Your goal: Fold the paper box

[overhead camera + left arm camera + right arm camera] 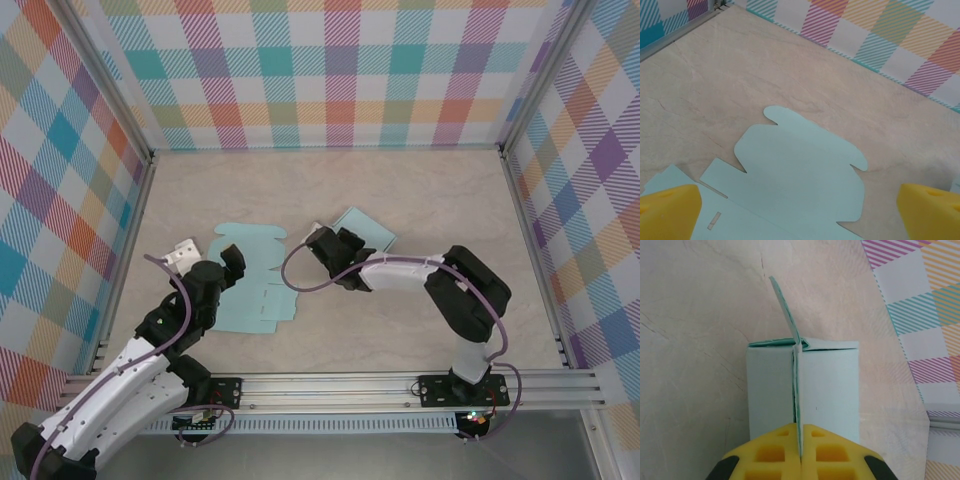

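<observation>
Right gripper (800,440) clamped fully shut on a paper flap; left gripper (800,215) wide open, holding nothing.

Right: the jaws pinch the near edge of a thin upright flap (790,322) on the folded box piece (827,385). That piece lies on the table (400,190) straight ahead of the fingertips, one flat teal panel on each side of the pinched seam, and the flap's far end leans left. Left: the flat box sheet (800,170) lies below and ahead of the open jaws, rounded tab end farthest from the gripper; the yellow pads (667,212) don't touch it. From the top camera the sheet sits between the two grippers and the folded piece just beyond the right one. Can't tell if sheet and piece are joined.
</observation>
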